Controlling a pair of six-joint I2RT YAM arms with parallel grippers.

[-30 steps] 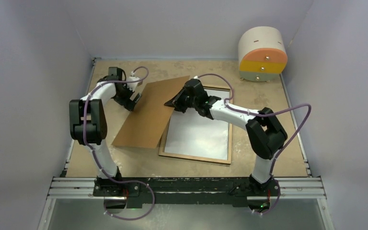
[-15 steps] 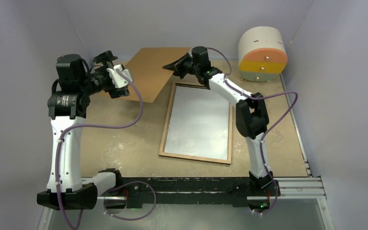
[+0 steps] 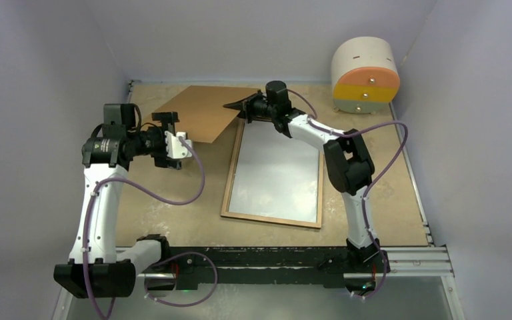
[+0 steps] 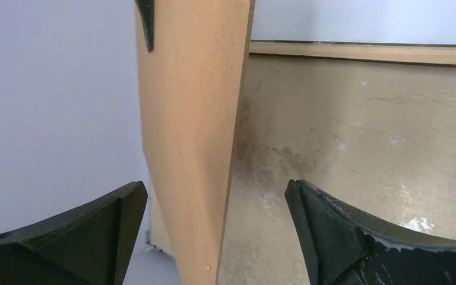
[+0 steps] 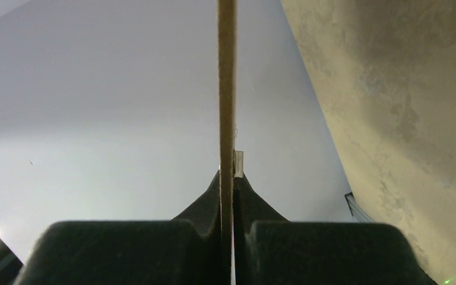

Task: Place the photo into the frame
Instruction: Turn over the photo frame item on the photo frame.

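Board is no longer across the left side of the frame as it is a second back. It now sits at the far left of the surface, tilted and clear of the frame's opening. Right claw is pressed together on the board's far right corner, with the panel edge-on between its fingers in the wrist view. Left claw is off the board's left edge compared with half a second ago, and its arm is lower and nearer. Its fingers are spread with the board's near edge between them, apparently not touching. So only the right arm carries the board. The frame lies flat right of centre, wood-brown back up, fully uncovered. A pale sheet fills it, probably the photo lying white back up, though glass can't be ruled out. If so, the print is seated and the board goes back on next. The loose one-corner grip could let it swing. The surface is worn brown board with pale scuffs, and a metal rail runs along the near edge. The walls are plain pale grey. A small beige chest with orange, yellow and green drawers stands in the far right corner, well apart from the frame.
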